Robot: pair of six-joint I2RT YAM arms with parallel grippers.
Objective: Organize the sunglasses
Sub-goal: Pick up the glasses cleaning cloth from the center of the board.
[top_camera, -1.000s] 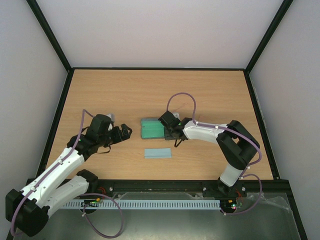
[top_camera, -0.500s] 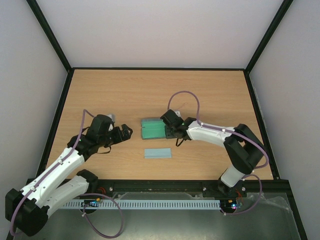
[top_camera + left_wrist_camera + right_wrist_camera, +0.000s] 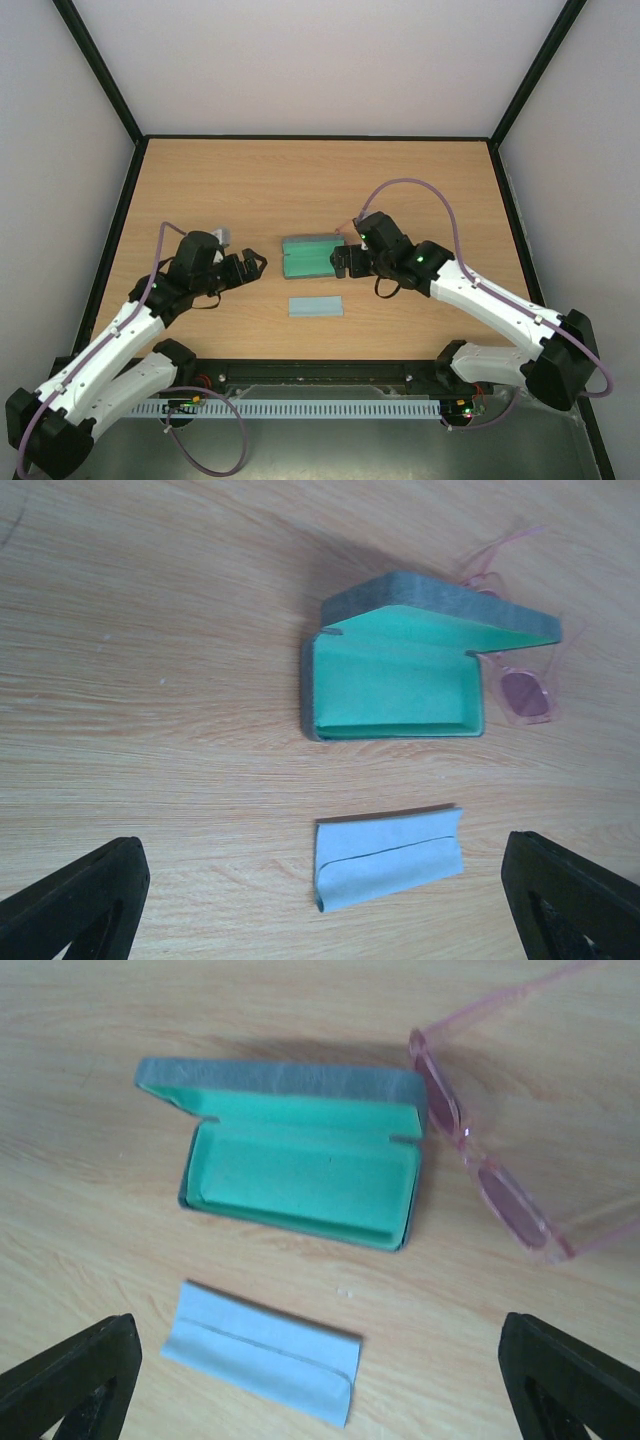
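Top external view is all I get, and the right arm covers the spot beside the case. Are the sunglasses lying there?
Observer: Yes. The right wrist view shows the sunglasses on the table, just off the right end of the open case.
Operator: Folded?
Observer: No, both of their slim arms stick out, unfolded.
Operator: Is the right claw holding anything?
Observer: No. The right claw is open and empty, its fingers spread wide.
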